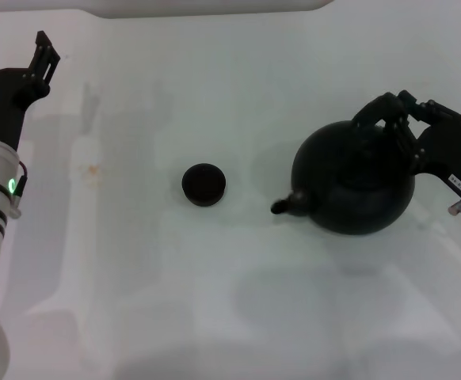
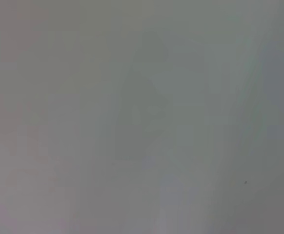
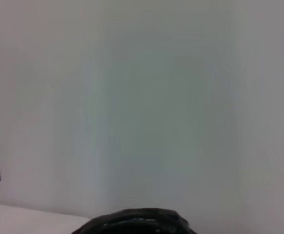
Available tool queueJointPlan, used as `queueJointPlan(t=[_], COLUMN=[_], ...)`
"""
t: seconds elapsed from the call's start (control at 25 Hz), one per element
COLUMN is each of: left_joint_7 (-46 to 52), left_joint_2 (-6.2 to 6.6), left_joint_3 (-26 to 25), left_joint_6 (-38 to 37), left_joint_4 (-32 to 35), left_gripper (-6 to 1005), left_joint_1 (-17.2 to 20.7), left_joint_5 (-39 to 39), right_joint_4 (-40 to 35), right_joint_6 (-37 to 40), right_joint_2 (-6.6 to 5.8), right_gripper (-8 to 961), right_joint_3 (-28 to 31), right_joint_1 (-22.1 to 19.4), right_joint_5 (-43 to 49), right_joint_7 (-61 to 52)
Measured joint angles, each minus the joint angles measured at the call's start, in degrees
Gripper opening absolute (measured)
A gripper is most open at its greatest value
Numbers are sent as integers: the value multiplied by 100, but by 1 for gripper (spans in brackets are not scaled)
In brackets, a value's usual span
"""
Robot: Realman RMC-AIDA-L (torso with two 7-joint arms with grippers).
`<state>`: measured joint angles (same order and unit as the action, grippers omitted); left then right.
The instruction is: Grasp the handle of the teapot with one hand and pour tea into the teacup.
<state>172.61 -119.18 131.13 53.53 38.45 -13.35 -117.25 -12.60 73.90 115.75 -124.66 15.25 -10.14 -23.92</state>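
Observation:
The round black teapot is at the right in the head view, its short spout pointing left toward the teacup. The small black teacup stands alone mid-table, about a hand's width from the spout. My right gripper reaches in from the right and is shut on the arched black handle at the top of the pot. I cannot tell whether the pot rests on the table. A black curved part of the pot's top shows in the right wrist view. My left gripper is open and empty at the far left.
The white table has a raised white rim along the back. A faint orange stain lies left of the cup. The left wrist view shows only blank white surface.

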Motion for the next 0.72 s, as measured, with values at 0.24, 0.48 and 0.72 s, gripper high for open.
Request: queueJointPlan(t=[0.24,0.48,0.72], left_joint_7=[0,0,0], left_joint_2=[-5,-9,-9], left_joint_3=[0,0,-1], left_joint_6=[0,0,0], left_joint_4=[3,-1,-4], left_gripper=[887,887,887], left_joint_1=[-1,-1,15], left_joint_5=[0,0,0], right_joint_4=[4,6,71], right_joint_6=[-110,142,350], right_joint_2=[-7,-14,-8], right_gripper=[293,493,747], right_joint_3=[25,24,106], right_joint_1=[18,-164,-508], right_joint_5=[-10,-113,-167], right_joint_7=[-275,-763,-832])
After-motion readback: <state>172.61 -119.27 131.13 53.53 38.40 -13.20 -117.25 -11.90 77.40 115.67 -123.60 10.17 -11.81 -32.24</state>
